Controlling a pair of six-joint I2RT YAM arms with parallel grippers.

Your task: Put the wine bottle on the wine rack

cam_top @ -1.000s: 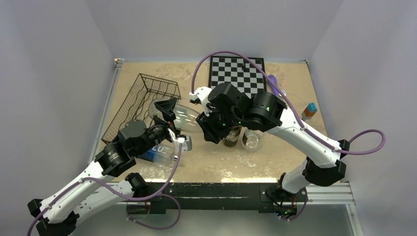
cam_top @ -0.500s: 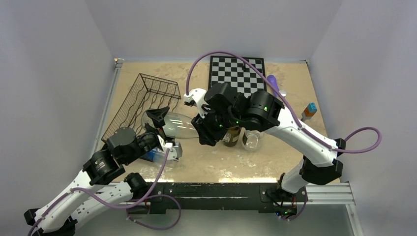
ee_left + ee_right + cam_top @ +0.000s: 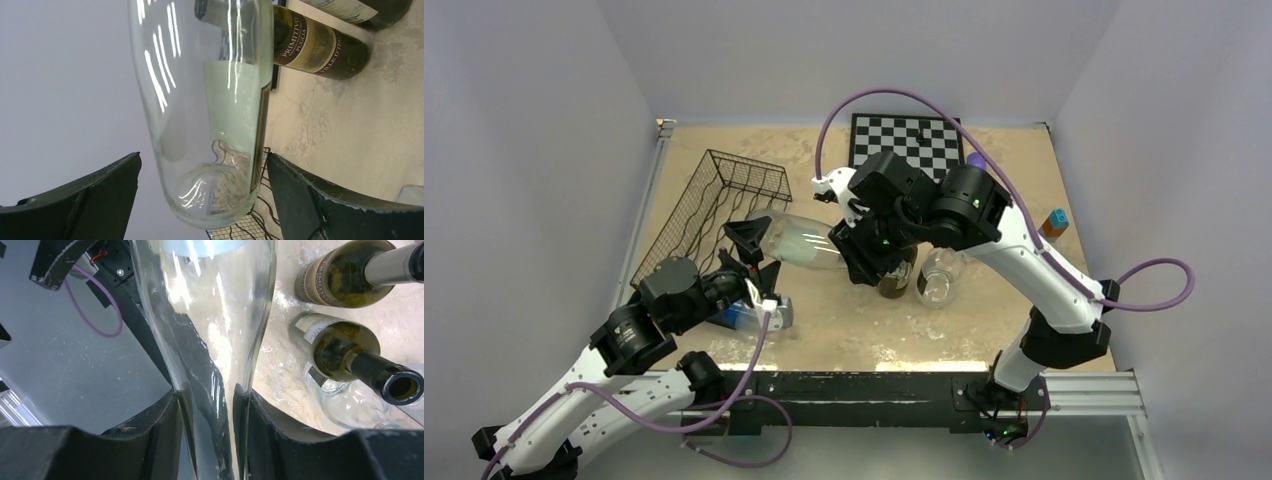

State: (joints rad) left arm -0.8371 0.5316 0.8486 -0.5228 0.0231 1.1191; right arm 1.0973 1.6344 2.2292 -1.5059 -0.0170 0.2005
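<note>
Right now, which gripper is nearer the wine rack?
Left. The left gripper is beside the right edge of the wine rack, jaws open around the base of the clear bottle; the right gripper is farther right, shut on that bottle's neck.

Left side of table (image 3: pixel 1009 180): rack (image 3: pixel 714 200). Far edge, centre: chessboard (image 3: pixel 906 142). Just right of rack the wine bottle (image 3: pixel 802 240) lies sideways, base between left gripper (image 3: pixel 755 255) fingers (gap to the glass on both sides), neck clamped in right gripper (image 3: pixel 856 252). Just right of that gripper: standing bottle (image 3: pixel 939 280). Beneath left gripper: lying bottle (image 3: pixel 751 316).
</note>
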